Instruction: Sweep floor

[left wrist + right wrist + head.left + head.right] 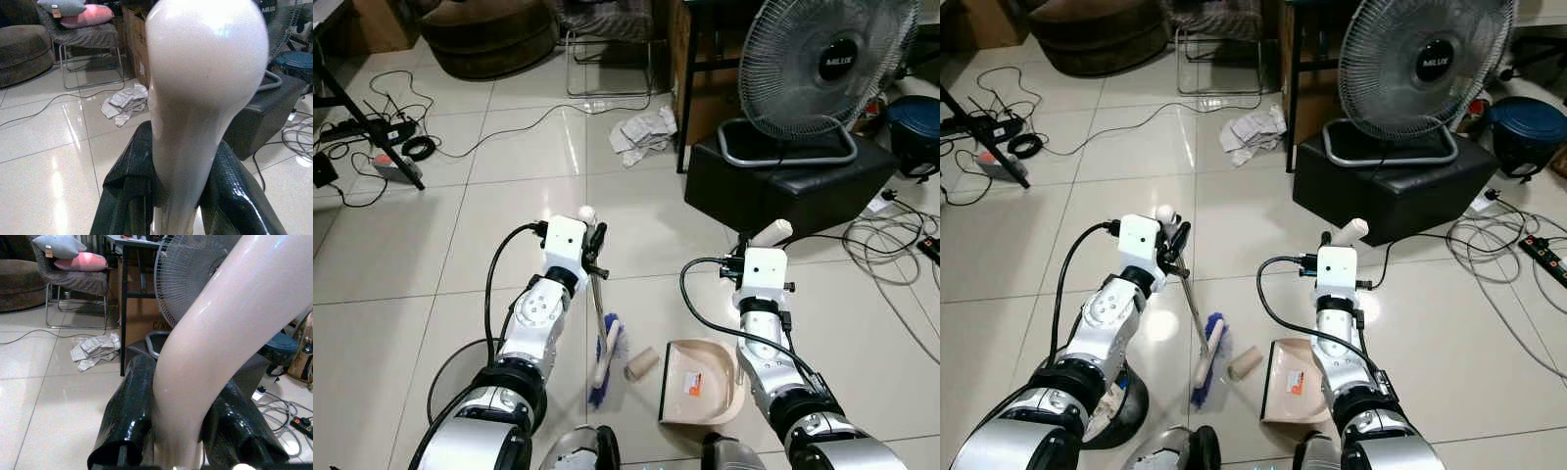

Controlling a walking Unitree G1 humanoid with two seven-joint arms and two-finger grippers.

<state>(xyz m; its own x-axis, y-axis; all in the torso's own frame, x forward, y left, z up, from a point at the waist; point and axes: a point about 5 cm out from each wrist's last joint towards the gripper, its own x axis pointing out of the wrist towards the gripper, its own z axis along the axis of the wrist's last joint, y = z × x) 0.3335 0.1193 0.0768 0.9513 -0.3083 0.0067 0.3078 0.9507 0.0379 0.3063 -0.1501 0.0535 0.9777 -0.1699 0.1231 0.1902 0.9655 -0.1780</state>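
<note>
My left gripper point(592, 235) is shut on the cream handle point(195, 98) of a small broom; its metal shaft slants down to the blue and white brush head point(606, 357) resting on the tiles. Held in my right gripper point(759, 240), which is shut, is the cream handle point(215, 347) of a beige dustpan point(697, 384) lying flat on the floor by my right forearm. A small tan roll of litter point(641, 364) lies between the brush head and the dustpan's mouth. A crumpled white paper point(643, 130) lies further out on the tiles.
A fan point(822, 64) stands on a black box point(783, 181) at the back right, with cables point(891, 245) beside it. A chair point(607, 39) and a brown pouf point(489, 34) stand at the back. More cables and a power strip point(372, 132) lie at the left.
</note>
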